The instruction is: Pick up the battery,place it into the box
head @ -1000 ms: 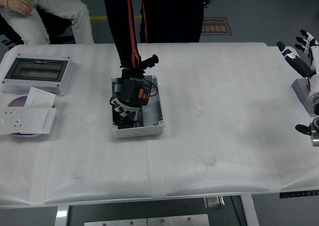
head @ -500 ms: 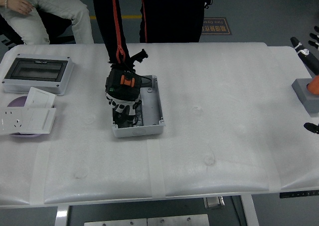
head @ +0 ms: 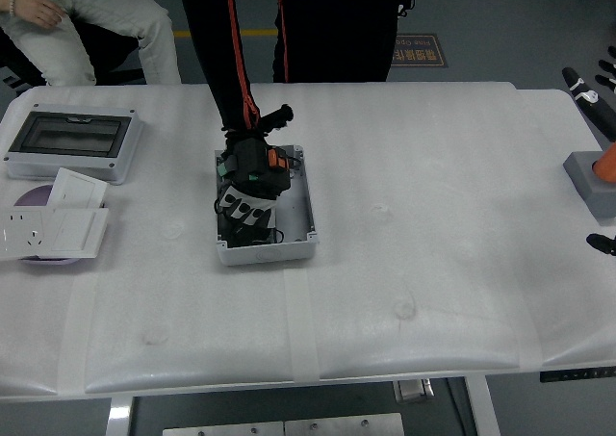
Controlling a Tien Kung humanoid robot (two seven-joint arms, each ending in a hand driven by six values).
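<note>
Watching the person's gloved hand (head: 248, 171) at the far side, I see it has swung back over the box (head: 264, 205) after sitting off toward its left edge half a second ago, and it now presses down into the tray wearing on its back a dark blocky pack with an orange patch and a green tab. To me that means the work in the box is the person's doing, not mine, but I see no battery going in, so I cannot tell how far the placing has got. My right hand (head: 599, 104) has pulled off to the desk's right edge, only dark fingertips showing, and I cannot tell how its fingers stand; my left hand is out of view. The box is a shallow grey rectangular tray, hard plastic by its look, with corner bosses. The desk (head: 404, 292) wears soft white padding, dimpled and seamed. At far left sits a grey enclosure with a dark window (head: 70, 141).
</note>
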